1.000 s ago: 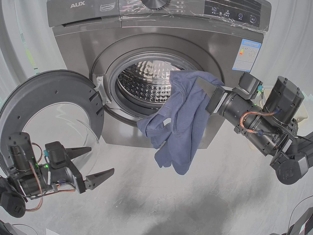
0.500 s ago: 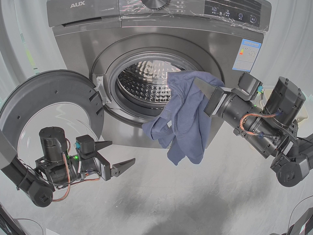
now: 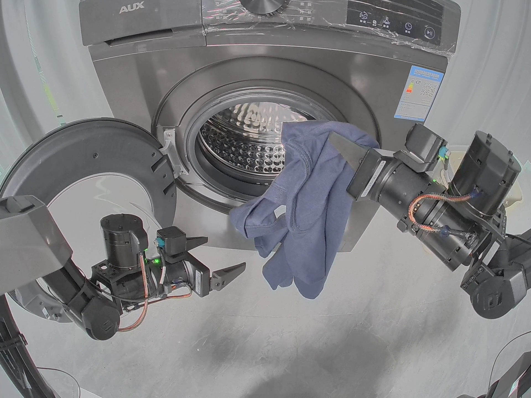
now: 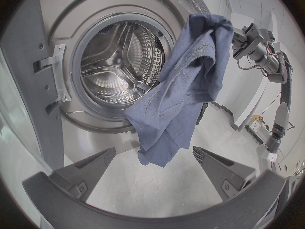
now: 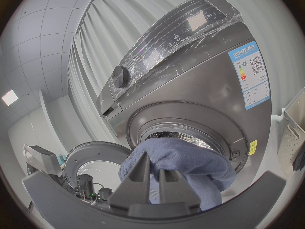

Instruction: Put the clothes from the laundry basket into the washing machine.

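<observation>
A blue-grey garment [image 3: 307, 205] hangs from my right gripper [image 3: 336, 141], which is shut on its top edge in front of the right side of the washing machine's open drum [image 3: 251, 134]. The cloth drapes down past the drum's lower rim toward the floor. From the right wrist, the garment [image 5: 187, 163] bulges over the shut fingers [image 5: 168, 182]. My left gripper [image 3: 221, 260] is open and empty, low near the floor, left of the hanging cloth. Through the left wrist, the garment [image 4: 181, 93] hangs ahead of the open gripper [image 4: 152, 156], beside the drum [image 4: 117, 67].
The round machine door [image 3: 83, 178] is swung open to the left, just behind my left arm. A beige laundry basket [image 5: 294, 128] stands to the right of the machine [image 3: 265, 56]. Bare grey floor [image 3: 276, 338] lies in front.
My left gripper has moved right and forward toward the hanging garment, staying open. The garment has swung slightly while the right gripper holds it almost in place.
</observation>
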